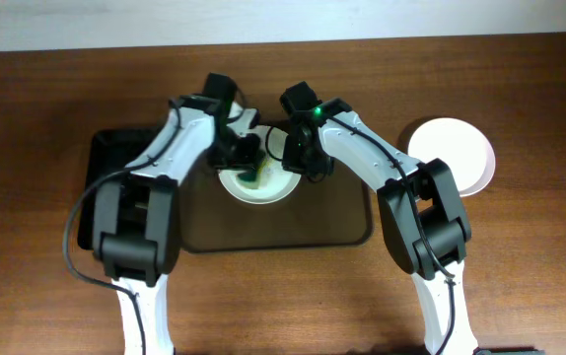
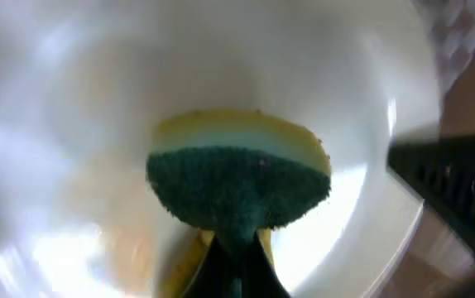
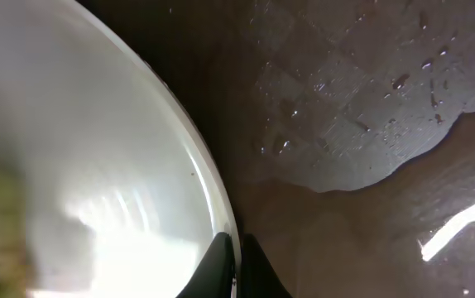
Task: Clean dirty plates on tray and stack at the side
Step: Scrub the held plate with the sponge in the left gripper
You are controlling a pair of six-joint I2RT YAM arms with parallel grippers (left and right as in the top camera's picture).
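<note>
Green-yellow sponge [image 2: 237, 178] was clamped in left gripper [image 2: 236, 269], pressed to white plate [image 1: 271, 190] | plate's rim was pinched by right gripper [image 3: 237, 269] above tray [image 1: 332, 222] | second plate [image 1: 453, 153] was seen on tabletop [image 1: 46, 99]

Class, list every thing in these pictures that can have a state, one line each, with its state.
left hand: shut on the sponge
sponge: gripped, pressed on the held plate
right hand: shut on the held plate's rim
held plate: pinched at its rim, above the tray
tray: wet, with a puddle
side plate: lying on the table, free
</note>
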